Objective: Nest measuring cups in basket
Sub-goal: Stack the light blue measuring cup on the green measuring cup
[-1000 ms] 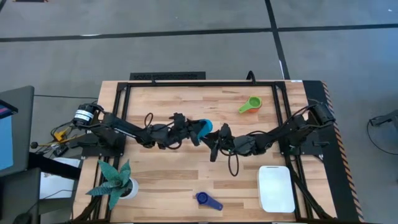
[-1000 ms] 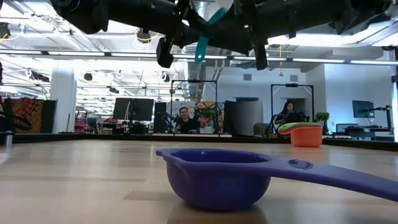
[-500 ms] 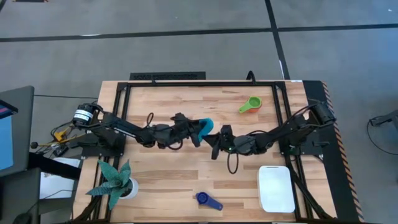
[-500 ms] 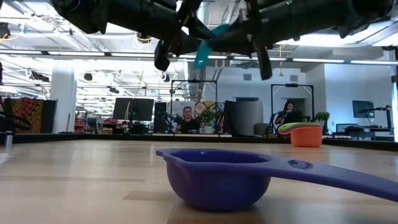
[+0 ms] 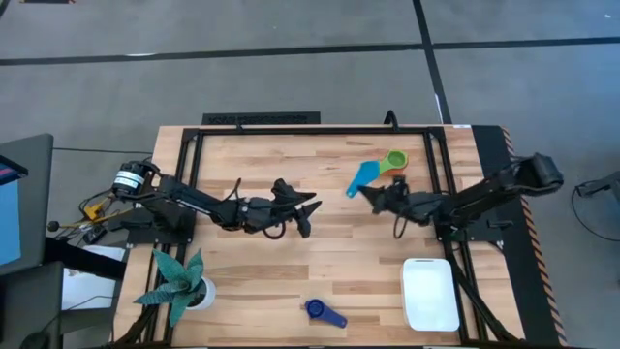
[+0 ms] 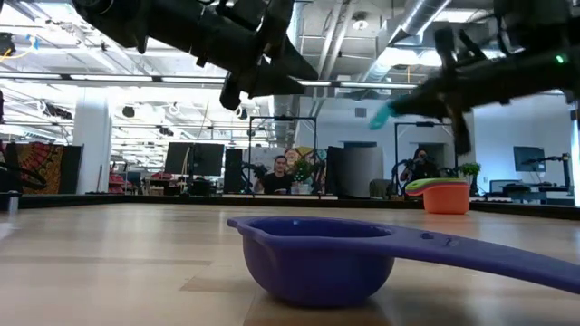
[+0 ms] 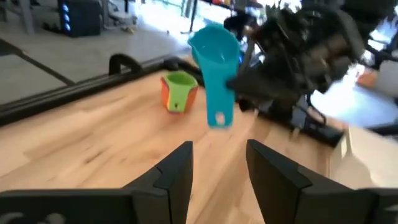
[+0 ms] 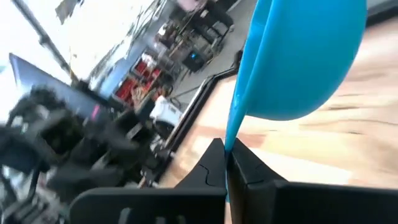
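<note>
A teal measuring cup [image 5: 363,177] hangs above the table's middle, with my right gripper [image 5: 376,192] shut on it. My left gripper [image 7: 221,165] stands open a short way to the cup's left [image 5: 305,206], nothing between its fingers. A green cup nested in an orange one [image 5: 392,162] stands at the far right, just beyond the teal cup. A dark blue cup [image 5: 325,312] rests on its bowl near the front edge. The white basket [image 5: 429,294] lies at the near right corner. My right gripper pinches the teal cup's flat handle [image 8: 231,142] between its two fingers, which reach in from the table's right. The bowl [image 8: 305,56] stands beyond the fingertips. The cup is lifted clear of the table and tilted, its handle end [image 7: 216,118] free.
A teal spiky plant in a white pot [image 5: 179,281] stands at the near left corner. A black frame [image 5: 291,131] runs along the table's far and side edges. Bare wood lies between the two grippers and the dark blue cup.
My left gripper has opened and let go of the teal cup. My right gripper has shut on the cup and carried it toward the table's right and far edge, near the green cup. The cup stays clear of the table.
</note>
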{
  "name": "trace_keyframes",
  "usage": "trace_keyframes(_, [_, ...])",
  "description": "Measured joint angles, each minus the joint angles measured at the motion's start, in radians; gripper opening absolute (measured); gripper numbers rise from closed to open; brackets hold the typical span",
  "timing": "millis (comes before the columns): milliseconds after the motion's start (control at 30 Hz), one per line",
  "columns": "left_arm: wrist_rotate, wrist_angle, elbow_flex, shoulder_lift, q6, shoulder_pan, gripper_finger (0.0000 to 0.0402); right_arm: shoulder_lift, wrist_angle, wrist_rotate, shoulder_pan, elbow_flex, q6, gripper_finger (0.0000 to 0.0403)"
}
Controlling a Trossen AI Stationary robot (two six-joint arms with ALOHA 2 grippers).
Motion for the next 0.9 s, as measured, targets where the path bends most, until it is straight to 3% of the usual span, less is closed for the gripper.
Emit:
trace_keyframes(200, [0.003, -0.083, 0.0, 0.0, 0.0, 0.0, 0.0138, -0.167, 0.001, 0.001, -0.131, -0.177, 0.185, 0.0017])
trace_keyframes(367, [0.002, -0.133, 0.0, 0.0, -0.01, 0.0, 0.0139, -0.227, -0.029, -0.034, -0.245, -0.189, 0.254, 0.0008])
trace_keyframes(533, [0.002, -0.159, 0.0, 0.0, -0.018, 0.0, 0.0139, -0.227, -0.056, -0.059, -0.343, -0.19, 0.367, 0.0019])
trace_keyframes(633, [0.003, -0.167, 0.0, 0.0, -0.017, 0.0, 0.0139, -0.225, -0.166, -0.085, -0.392, -0.19, 0.462, 0.0022])
trace_keyframes(767, [0.027, -0.167, 0.0, 0.0, -0.001, 0.001, 0.0139, -0.225, -0.295, -0.094, -0.444, -0.19, 0.475, 0.0019])
trace_keyframes(900, [0.028, -0.178, 0.0, 0.0, 0.006, 0.001, 0.0139, -0.226, -0.3, -0.126, -0.466, -0.191, 0.464, 0.0017])
